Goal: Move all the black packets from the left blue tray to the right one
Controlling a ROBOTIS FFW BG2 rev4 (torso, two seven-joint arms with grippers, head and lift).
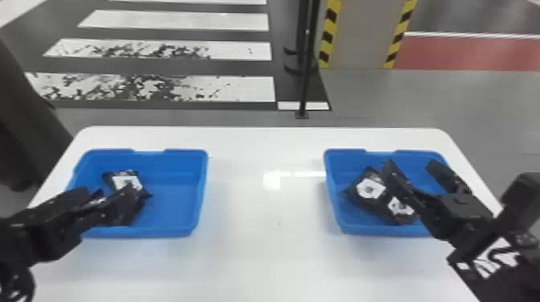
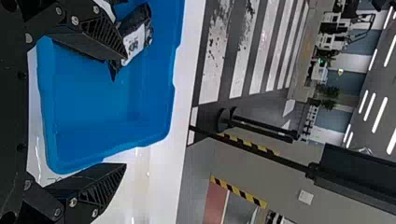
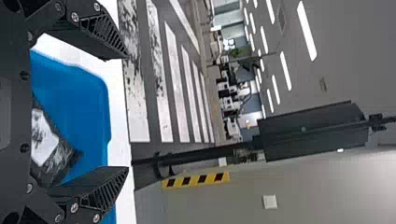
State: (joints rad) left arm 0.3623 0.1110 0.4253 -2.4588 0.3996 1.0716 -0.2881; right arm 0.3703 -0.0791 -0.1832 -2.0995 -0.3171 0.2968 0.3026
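Emptying the left tray [image 1: 172,209] seems the job now. The left gripper [image 2: 125,111], spread wide, should dip and pinch the black packet [image 1: 126,180] near the tray's eleven o'clock (the right gripper [image 3: 127,112], also spread, is over the right tray [image 1: 361,228]).

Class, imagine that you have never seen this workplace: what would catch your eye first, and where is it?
The two vivid blue trays, the left tray and the right tray, stand out against the white table. Black packets with white patches lie in both, with the left gripper and right gripper at the trays, open. Beyond the table, broad white stripes cross the dark floor.
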